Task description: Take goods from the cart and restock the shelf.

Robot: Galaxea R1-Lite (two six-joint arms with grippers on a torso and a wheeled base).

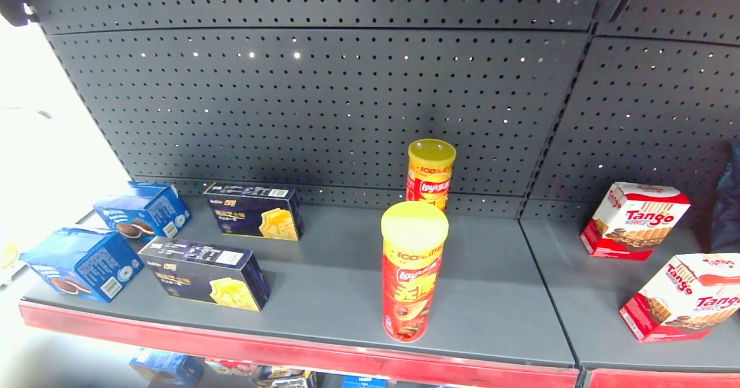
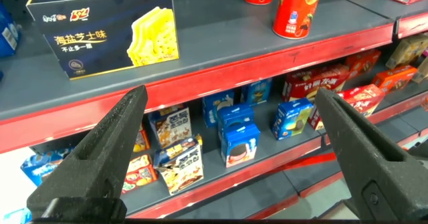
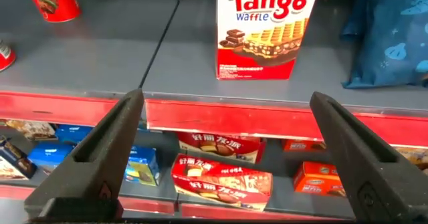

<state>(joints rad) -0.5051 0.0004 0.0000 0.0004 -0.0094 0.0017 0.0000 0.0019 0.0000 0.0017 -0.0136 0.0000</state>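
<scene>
Head view: shelf (image 1: 324, 284) holds two chip cans (image 1: 413, 272) mid-board, with bare room between them and the wafer boxes (image 1: 633, 220). Wrist views add lower tiers packed with boxes (image 2: 237, 134) under the red edge (image 3: 234, 120). Left gripper (image 2: 231, 93) and right gripper (image 3: 227, 95) gape wide (nothing held).

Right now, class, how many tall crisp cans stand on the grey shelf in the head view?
2. The front can stands upright near the red front edge of the shelf; the rear can stands behind it, close to the pegboard. Lower shelves may hide more.
</scene>
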